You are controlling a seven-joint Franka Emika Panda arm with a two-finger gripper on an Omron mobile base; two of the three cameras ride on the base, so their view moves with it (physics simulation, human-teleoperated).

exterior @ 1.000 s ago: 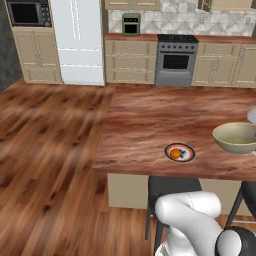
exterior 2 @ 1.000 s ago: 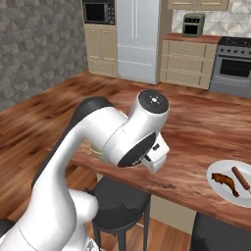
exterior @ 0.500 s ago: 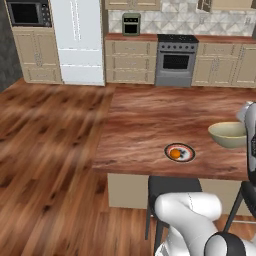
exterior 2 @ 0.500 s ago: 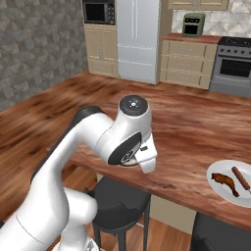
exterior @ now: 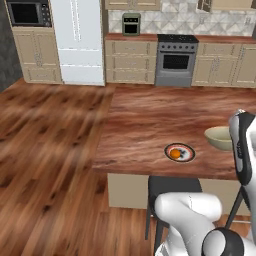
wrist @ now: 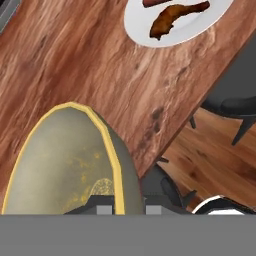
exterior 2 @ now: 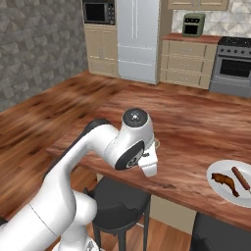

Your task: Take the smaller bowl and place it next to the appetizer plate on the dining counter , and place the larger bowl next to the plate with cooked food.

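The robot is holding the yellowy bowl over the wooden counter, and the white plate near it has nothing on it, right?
Not quite. The white plate has cooked food on it, brown pieces, as the hand view shows. The rest is right: the gripper holds the smaller bowl over the dining counter.

The smaller bowl (wrist: 70,160) is beige-cream with a yellow rim and speckled yellowish inside; the surface (wrist: 75,60) is glossy reddish-brown wood grain; the plate (wrist: 175,25) beyond is white.
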